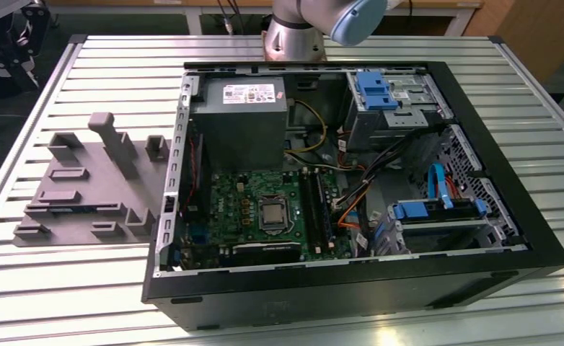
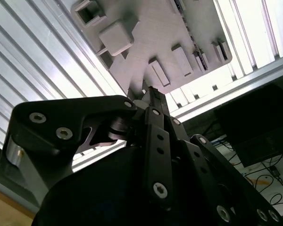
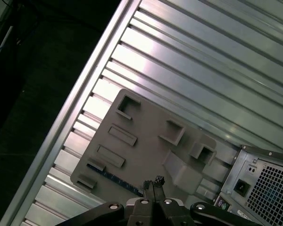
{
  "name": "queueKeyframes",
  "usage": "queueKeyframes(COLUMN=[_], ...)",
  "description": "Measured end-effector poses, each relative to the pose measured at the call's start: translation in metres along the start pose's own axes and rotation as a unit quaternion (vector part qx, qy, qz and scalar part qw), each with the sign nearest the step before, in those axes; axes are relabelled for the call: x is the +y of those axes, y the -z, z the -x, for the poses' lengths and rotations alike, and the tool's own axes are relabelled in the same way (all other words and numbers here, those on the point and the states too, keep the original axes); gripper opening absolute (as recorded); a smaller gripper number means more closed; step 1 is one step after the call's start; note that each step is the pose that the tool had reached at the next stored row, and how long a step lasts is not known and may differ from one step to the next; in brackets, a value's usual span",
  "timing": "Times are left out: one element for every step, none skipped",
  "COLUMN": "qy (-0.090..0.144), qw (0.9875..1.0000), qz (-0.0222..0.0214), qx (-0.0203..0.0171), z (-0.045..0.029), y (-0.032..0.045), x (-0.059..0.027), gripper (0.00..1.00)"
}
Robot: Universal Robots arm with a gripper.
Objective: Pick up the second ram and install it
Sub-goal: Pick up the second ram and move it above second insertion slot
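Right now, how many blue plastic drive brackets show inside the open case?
2. The far bracket is in the case by its back wall; the near bracket is toward its front wall, at the exterior view's right. Others may be hidden.

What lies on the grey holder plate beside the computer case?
The second ram, dark with bluish labels, sits in a slot along one edge of the grey holder plate. Its lower part is hidden in the slot.

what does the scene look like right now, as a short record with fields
tool: gripper shut, empty, over the grey fixture, not touching it
target: second ram lying in a slot of the grey fixture, not held
layout: fixture on the slatted table, on the exterior view's left of the open computer case
progress: ram not yet picked up
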State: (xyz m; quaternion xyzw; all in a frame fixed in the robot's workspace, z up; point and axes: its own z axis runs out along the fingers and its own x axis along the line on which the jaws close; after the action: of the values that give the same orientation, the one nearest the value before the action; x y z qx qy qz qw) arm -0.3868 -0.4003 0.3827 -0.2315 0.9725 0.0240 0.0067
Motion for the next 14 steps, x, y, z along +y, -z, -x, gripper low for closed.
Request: queueKeyframes(qy=[0.001,0.002,0.004,0.007,0.009,0.013,0.017,0.022,0.028,0.035,0.042,0.049,0.056,0.064], qw=[1.0,1.0,1.0,1.0,1.0,0.9999,0.9999,0.9998,0.9996,0.9994,0.9991,0.9988,0.9984,0.998], qz=[0.0,0.0,0.0001,0.0001,0.0002,0.0003,0.0004,0.0005,0.0007,0.0008,0.001,0.0012,0.0013,0.0015], qx=[0.0,0.0001,0.0002,0.0003,0.0005,0.0006,0.0008,0.0011,0.0013,0.0016,0.0019,0.0022,0.0025,0.0028], z=[0.0,0.0,0.0,-0.0001,-0.0002,-0.0003,-0.0003,-0.0004,-0.0004,-0.0004,-0.0005,-0.0005,-0.0005,-0.0006], y=[0.0,0.0,0.0,0.0,0.0001,0.0,0.0001,0.0001,0.0001,0.0,0.0,-0.0001,-0.0001,-0.0002], x=[0.0,0.0,0.0,0.0,0.0,0.0,0.0,0.0001,0.0001,0.0001,0.0001,0.0001,0.0001,0.0001], gripper=[0.11,0.11,0.11,0.11,0.11,0.11,0.11,0.11,0.11,0.11,0.11,0.11,0.11,0.11])
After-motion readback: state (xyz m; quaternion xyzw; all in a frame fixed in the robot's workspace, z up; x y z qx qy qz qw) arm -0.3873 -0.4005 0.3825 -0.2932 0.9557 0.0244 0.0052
